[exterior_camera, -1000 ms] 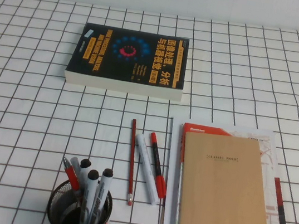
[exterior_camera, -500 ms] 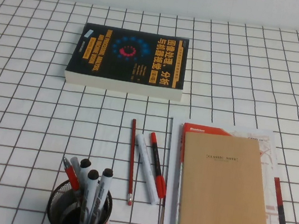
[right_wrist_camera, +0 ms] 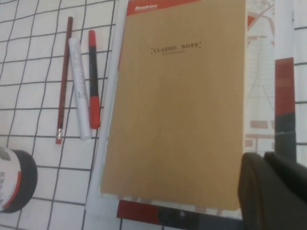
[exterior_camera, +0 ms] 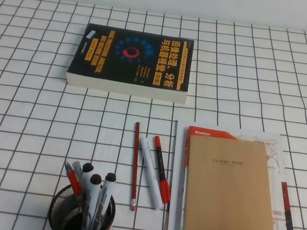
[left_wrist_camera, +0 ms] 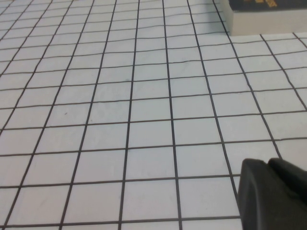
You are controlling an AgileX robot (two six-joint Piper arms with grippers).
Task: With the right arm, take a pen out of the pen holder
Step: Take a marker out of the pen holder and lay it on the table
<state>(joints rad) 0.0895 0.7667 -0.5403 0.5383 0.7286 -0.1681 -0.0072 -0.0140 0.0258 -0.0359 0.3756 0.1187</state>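
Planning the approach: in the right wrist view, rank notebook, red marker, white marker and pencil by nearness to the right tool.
1. Notebook, beside the right tool.
2. Red marker, along the notebook's edge.
3. White marker, next over.
4. Pencil, outermost.
Left tool: over checked cloth near the book.
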